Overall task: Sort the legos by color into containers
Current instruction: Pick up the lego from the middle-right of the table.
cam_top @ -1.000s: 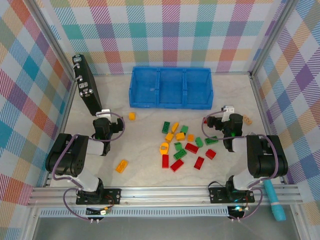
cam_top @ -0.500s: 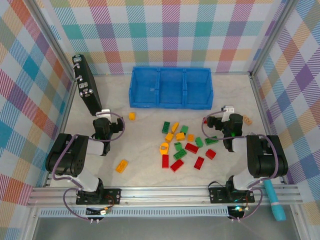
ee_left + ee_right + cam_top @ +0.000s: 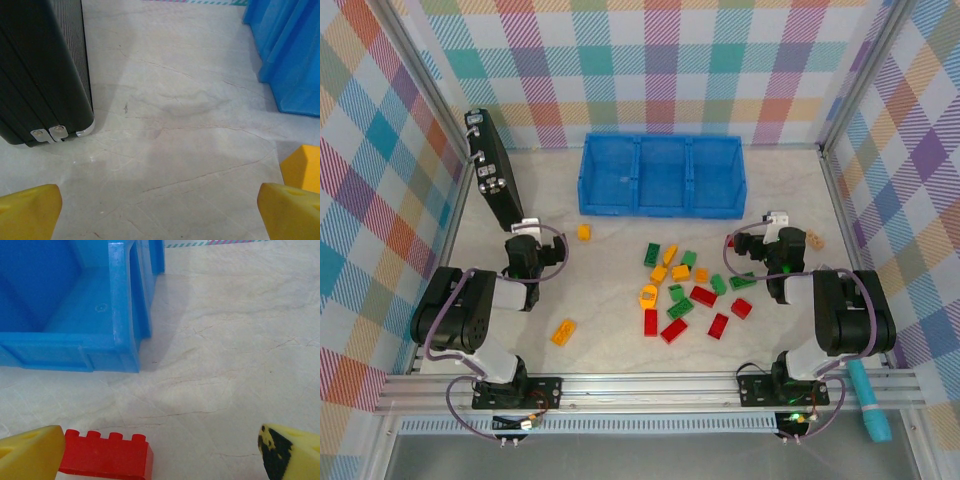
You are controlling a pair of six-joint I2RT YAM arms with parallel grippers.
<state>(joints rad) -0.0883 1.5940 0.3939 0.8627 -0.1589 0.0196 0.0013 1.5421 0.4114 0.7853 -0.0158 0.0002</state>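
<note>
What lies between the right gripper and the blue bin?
In the right wrist view, one red lego lies just ahead of the right gripper, then bare table up to the blue bin.

You have one blue bin at twelve o'clock, split into three compartments. Count the bricks on the table and you get about nineteen: six red bricks, six green bricks and seven yellow-orange bricks. Two of the yellow-orange ones sit apart from the rest, one at ten o'clock and one at eight. You also have one tan brick at three o'clock, one black box at ten and one teal tube at five.
</note>
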